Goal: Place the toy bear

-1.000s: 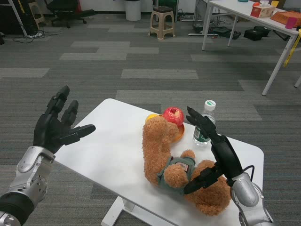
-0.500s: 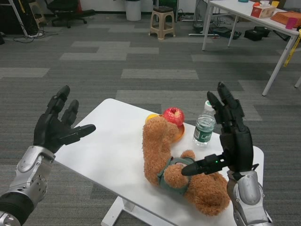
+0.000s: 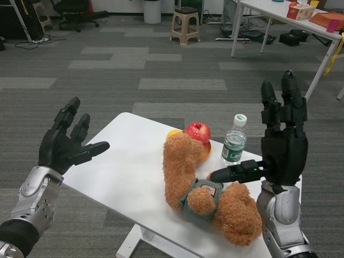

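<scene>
On table (image 3: 123,177): bear (image 3: 207,196) lay near the front edge, beside apple (image 3: 198,131) and bottle (image 3: 233,141). Right hand (image 3: 279,148) raised above, fingers apart; left hand (image 3: 64,144) off the left edge, fingers spread, empty.

We see the toy bear (image 3: 207,188) in shaggy brown plush with a grey cloth vest, lying on the smooth, matt white table (image 3: 123,172). Beside it the apple (image 3: 198,131) shines glossy red and the bottle (image 3: 233,143) is clear plastic. Both hands (image 3: 67,145) (image 3: 279,148) look matt black; the forearms are brushed silver metal.
</scene>
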Controlling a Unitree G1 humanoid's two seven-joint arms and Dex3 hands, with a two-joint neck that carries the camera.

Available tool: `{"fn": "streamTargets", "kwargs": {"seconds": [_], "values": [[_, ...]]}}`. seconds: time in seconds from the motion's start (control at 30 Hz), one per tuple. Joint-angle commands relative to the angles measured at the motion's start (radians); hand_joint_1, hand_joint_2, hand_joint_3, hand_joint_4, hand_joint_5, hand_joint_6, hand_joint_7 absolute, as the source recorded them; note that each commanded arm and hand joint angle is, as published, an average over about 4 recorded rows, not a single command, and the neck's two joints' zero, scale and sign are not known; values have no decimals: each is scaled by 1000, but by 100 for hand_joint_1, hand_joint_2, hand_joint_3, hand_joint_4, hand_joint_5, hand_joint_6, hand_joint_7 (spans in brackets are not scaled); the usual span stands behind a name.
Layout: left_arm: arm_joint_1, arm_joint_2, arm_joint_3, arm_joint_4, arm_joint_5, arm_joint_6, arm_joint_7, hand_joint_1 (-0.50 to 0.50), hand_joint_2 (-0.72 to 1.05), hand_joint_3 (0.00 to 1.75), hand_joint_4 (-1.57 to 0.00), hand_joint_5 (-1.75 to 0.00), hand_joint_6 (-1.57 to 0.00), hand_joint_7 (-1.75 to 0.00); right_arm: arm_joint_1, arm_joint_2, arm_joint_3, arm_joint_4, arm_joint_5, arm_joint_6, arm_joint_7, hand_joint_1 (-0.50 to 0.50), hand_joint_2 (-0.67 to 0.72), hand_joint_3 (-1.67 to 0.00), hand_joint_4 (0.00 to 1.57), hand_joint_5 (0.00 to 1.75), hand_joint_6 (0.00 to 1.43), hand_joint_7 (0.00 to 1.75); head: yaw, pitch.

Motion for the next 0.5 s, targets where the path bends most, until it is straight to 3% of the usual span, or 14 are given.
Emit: {"fn": "streamTargets", "kwargs": {"seconds": [0.03,0.5], "values": [[0,15,8,-14,1,-6,-1,46,52,9,0,0,0,-17,-20,-12,-11,-25,8,-7,-21,-46,28,-8,0,10,0,14,1,-1],[-1,19,14,-25,3,-6,-1,46,52,9,0,0,0,-16,-24,-27,-13,-34,15,-4,-34,-46,28,-8,0,10,0,14,2,1]]}}
